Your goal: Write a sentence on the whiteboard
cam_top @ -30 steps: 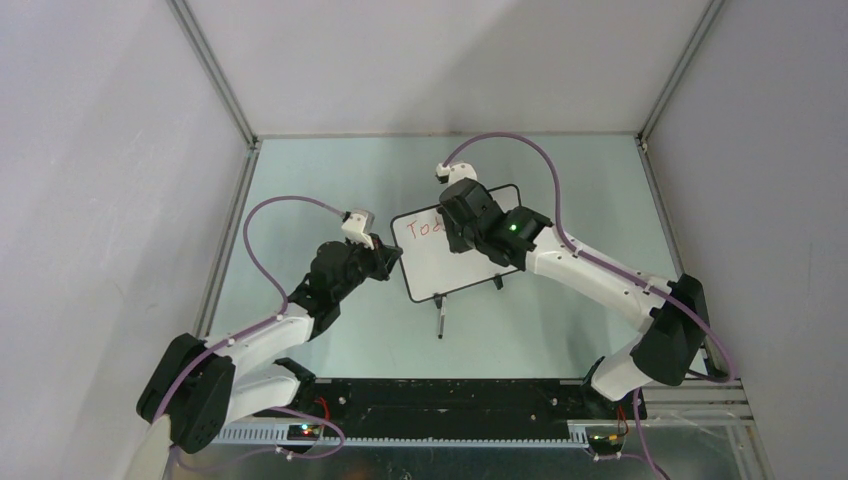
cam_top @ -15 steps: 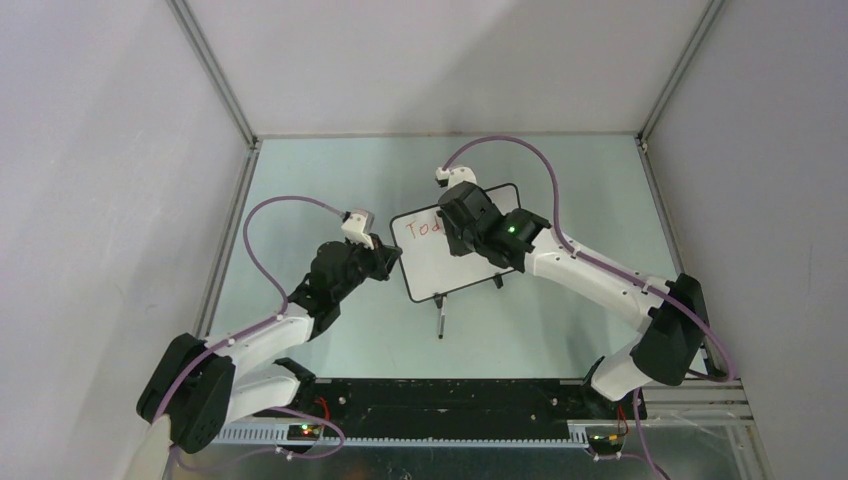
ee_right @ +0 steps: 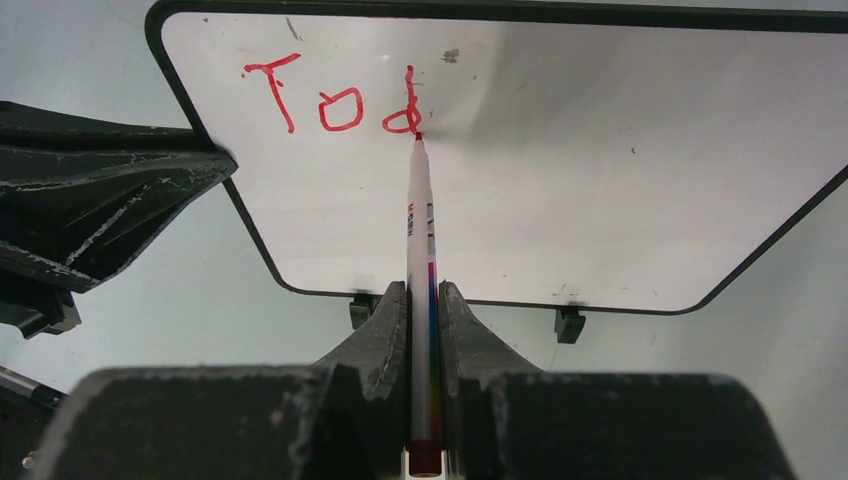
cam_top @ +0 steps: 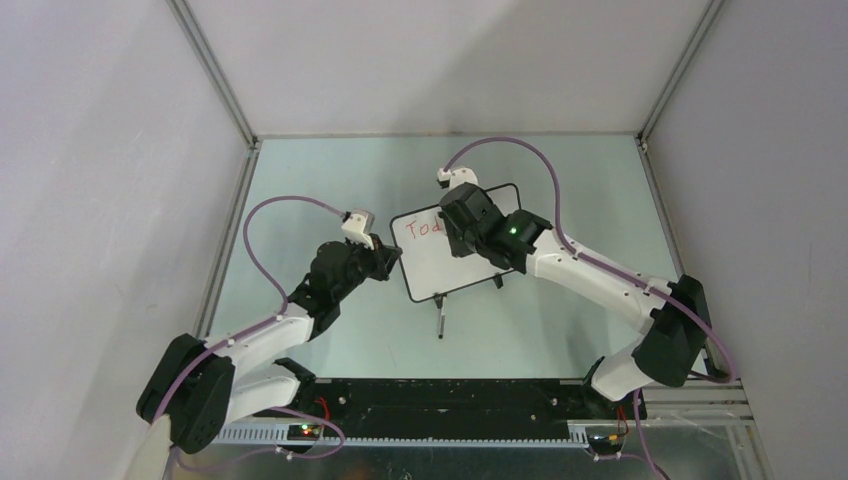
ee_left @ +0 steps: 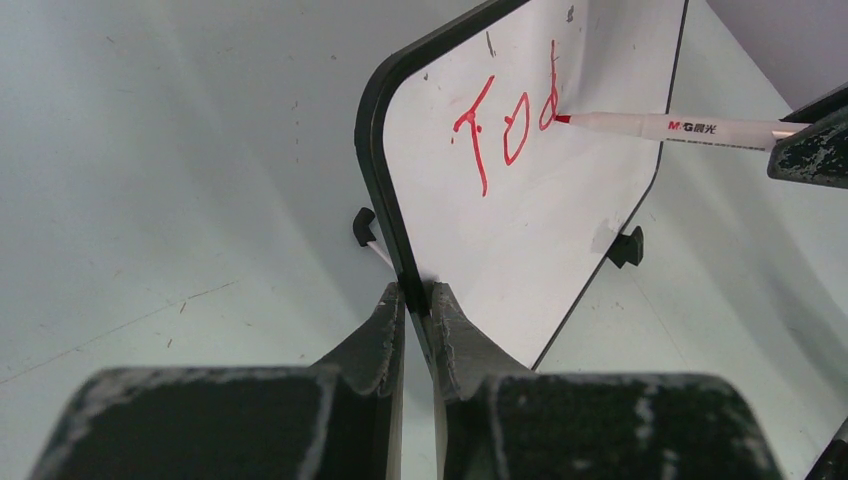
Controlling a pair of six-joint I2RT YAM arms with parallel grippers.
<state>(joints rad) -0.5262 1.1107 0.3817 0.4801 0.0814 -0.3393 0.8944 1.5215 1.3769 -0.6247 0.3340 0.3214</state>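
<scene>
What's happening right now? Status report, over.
Left gripper clamps whiteboard edge. Right gripper holds marker, tip on red lettering "Tod". Nothing blocking.

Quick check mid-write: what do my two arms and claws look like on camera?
The left arm and right arm have white links with bulky black joint housings. A purple cable loops along each. A green light glows on the right wrist. The left claw and right claw each have two black tapering fingers, scuffed pale.
</scene>
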